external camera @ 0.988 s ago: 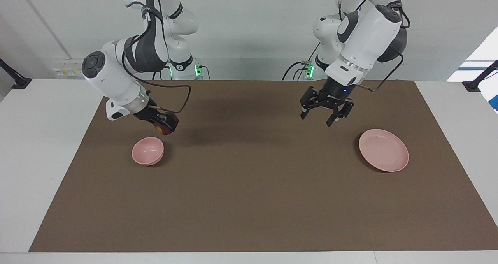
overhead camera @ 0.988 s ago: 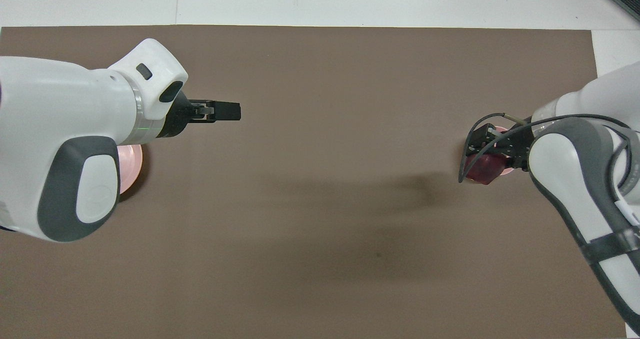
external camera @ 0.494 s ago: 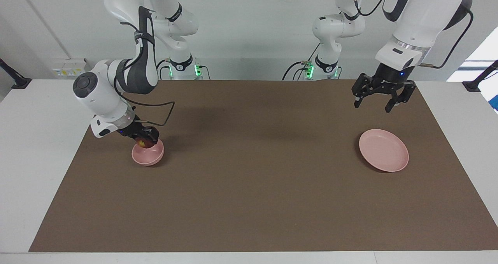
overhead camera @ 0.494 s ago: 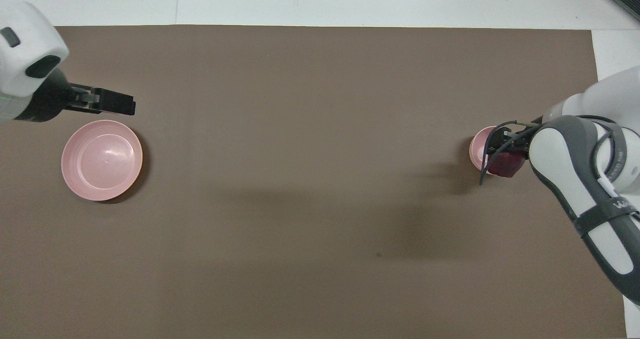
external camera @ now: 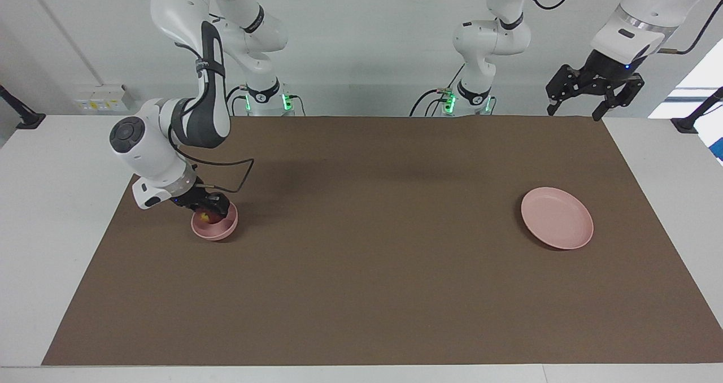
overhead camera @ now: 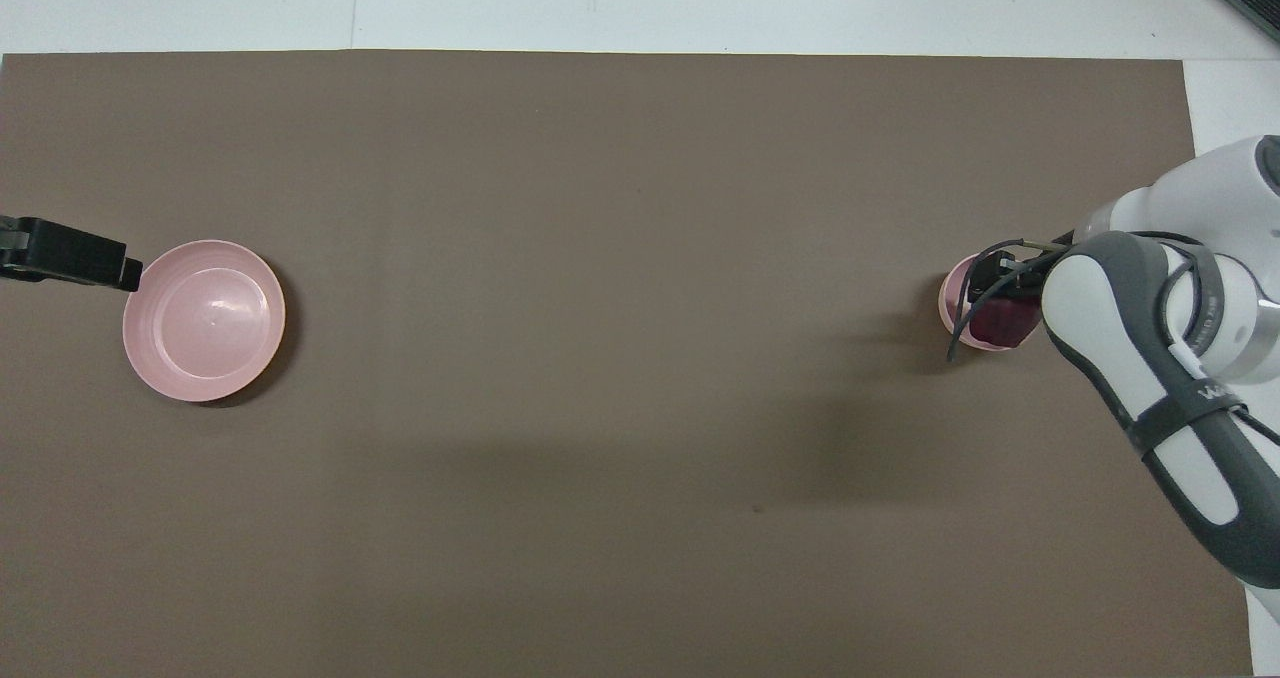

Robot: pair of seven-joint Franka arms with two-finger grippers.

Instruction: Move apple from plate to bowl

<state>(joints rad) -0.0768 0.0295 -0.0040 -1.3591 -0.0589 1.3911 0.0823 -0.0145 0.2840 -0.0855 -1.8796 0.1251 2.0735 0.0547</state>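
Apple [external camera: 209, 218] is at the bowl [external camera: 223, 229] at my right arm's end of the mat [external camera: 361, 292], my right gripper [external camera: 210, 209] there w/ fingers around it – can't tell if gripping or let go. Plate [external camera: 557, 225] bare at the left arm's end. My left gripper [external camera: 592, 92] is moving away up high, fingers apart, holding nothing

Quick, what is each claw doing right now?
Right gripper: at the small deep pink bowl, fingers around the dark red apple – can't tell if gripping or let go.
Left gripper: open, empty, raised.
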